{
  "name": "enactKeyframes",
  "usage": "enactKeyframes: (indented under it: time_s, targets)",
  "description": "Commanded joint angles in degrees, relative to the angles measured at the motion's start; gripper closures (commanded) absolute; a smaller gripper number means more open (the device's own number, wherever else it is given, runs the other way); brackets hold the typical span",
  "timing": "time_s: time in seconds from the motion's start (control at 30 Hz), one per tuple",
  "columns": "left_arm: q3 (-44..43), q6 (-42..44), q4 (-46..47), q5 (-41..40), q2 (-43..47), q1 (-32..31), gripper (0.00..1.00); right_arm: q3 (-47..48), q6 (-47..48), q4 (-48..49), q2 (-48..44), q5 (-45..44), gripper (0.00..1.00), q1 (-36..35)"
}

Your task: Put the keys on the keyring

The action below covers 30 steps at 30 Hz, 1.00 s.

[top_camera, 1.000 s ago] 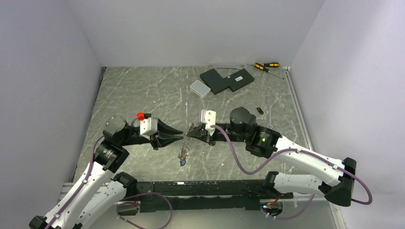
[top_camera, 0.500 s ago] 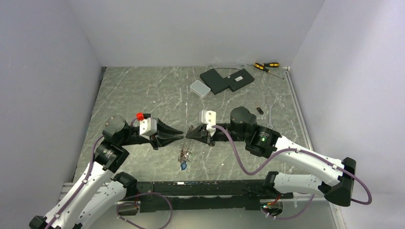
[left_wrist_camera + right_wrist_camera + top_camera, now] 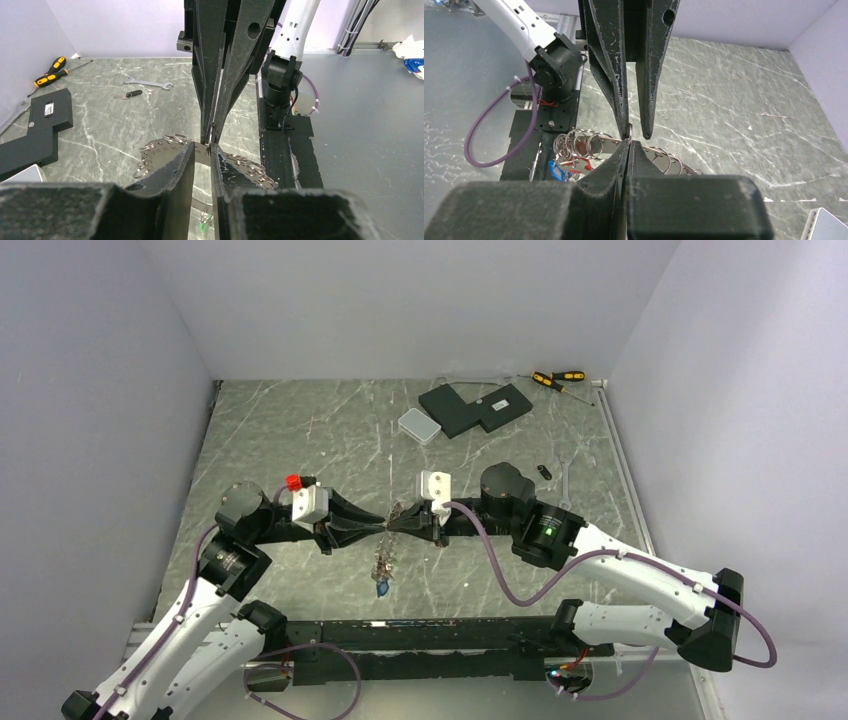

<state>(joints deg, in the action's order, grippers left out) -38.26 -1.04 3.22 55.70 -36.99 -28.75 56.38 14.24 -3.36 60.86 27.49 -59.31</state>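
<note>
I am looking down on a grey-green marbled tabletop [image 3: 290, 430] with white veins. Pale lilac walls [image 3: 100, 390] are closing it in on the left, at the back and on the right. A black rail [image 3: 420, 640] is running along the near edge, where both arms are bolted.

Near the middle, the left tool [image 3: 380, 527] and the right tool [image 3: 392, 524] are meeting tip to tip above the surface. From overhead their black fingers are covering part of the keyring [image 3: 606, 146], so I am reading it from the wrist cameras. It is hanging roughly level between the two tools, with small wire loops crowding its rim.

The left tool's fingers [image 3: 170, 175] are standing a little apart, and I am not seeing them pinch anything. The right tool's fingers [image 3: 614, 170] are pressing together on the ring's rim.

The keys [image 3: 383, 568] are spread along the ring's rim, a blue one at its near end. They are too small for me to count, and the fingers are hiding most of them in both wrist views.

Farther back, well apart from the tools, a white box [image 3: 418, 425] is lying beside a black block [image 3: 475, 407]. Two yellow-handled screwdrivers [image 3: 558, 378] are resting at the back right corner. A small dark fob [image 3: 542, 471] and a wrench [image 3: 566, 485] are sitting just behind the right arm.
</note>
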Motion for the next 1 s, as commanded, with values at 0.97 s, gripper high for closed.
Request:
enactKeyframes:
  time_s: [0.97]
  targets:
    - [-0.28,0.35,0.6,0.33,1.07,-0.08,1.0,2.42,-2.57,6.38,0.39,2.29,0.9,0.77]
